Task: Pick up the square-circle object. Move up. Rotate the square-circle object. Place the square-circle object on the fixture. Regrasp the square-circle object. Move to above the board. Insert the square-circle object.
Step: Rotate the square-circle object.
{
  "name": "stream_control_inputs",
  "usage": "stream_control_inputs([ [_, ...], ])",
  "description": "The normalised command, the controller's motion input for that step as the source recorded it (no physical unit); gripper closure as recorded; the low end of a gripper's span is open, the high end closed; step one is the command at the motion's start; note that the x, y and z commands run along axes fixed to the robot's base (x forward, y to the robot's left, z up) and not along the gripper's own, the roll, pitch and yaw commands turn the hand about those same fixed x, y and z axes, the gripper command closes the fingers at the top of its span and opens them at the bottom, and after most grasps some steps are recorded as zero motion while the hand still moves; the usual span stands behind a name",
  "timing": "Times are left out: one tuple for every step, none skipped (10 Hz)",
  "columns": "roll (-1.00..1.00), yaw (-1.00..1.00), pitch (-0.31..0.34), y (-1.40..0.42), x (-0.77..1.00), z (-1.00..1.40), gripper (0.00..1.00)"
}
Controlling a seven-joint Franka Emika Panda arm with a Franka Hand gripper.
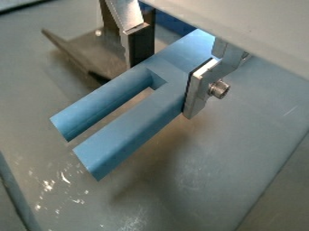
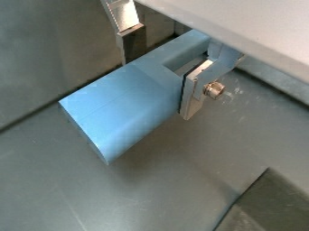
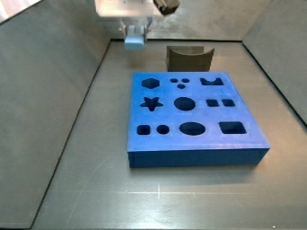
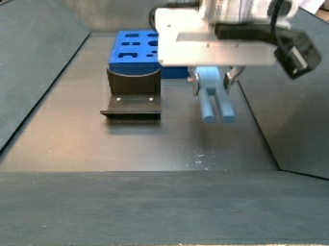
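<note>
Grey metal floor point(image 1: 229, 171) fills the ground of a wrist view, with a dark corner of the fixture point(image 1: 75, 50) behind. The gripper point(image 1: 169, 56) holds the square-circle object point(image 1: 126, 113), a pale blue forked bar with a long slot between two prongs. One silver finger point(image 1: 203, 86), bearing a bolt, lies flat against the bar's side; the opposite finger point(image 1: 135, 41) meets its other side, so the jaws are clamped on the piece.

In a wrist view from the opposite side, the square-circle object point(image 2: 126, 113) shows a solid broad face, with the gripper point(image 2: 163, 54) closed across its middle and a bolted finger point(image 2: 200, 86) pressed to its flank. Grey floor point(image 2: 182, 194) lies beneath.

In a side view, the board point(image 3: 192, 121) lies flat on the floor, a blue slab with star, hexagon, circle and square holes. The fixture point(image 3: 188, 58) stands just behind its far edge. The gripper point(image 3: 135, 34) hangs to the rear, beside the fixture; the square-circle object point(image 3: 135, 39) shows only as a small blue tip, too small to detail.

In a side view from the far end, the gripper point(image 4: 214, 75) holds the square-circle object point(image 4: 214, 96) level, seemingly clear of the floor. The fixture point(image 4: 131, 96) stands beside it, apart, with the board point(image 4: 135, 50) behind.
</note>
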Motion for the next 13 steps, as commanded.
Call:
stream_control_inputs([
  [-0.04,0.04,-0.030,0.00,0.04,-1.00,1.00],
  [-0.06,0.03,-0.033,0.00,0.05,-0.87,1.00],
  [-0.07,0.03,-0.035,0.00,0.05,-0.73,1.00],
  [-0.09,0.03,-0.042,0.01,0.04,-0.56,1.00],
  [-0.10,0.03,-0.050,0.01,0.04,-0.47,1.00],
  [-0.11,0.03,-0.064,0.01,0.04,-0.28,1.00],
  [-0.12,0.03,-0.066,0.01,0.03,-0.20,1.00],
  [0.00,0.00,0.000,0.00,0.00,0.00,0.00],
  [0.00,0.00,0.000,0.00,0.00,1.00,0.00],
  [0.00,0.00,0.014,0.00,-0.01,1.00,0.00],
  [0.00,0.00,0.028,0.00,-0.01,1.00,0.00],
  [0.01,-0.01,0.055,0.00,-0.01,1.00,0.00],
  [0.02,-0.01,0.072,0.00,-0.01,1.00,0.00],
])
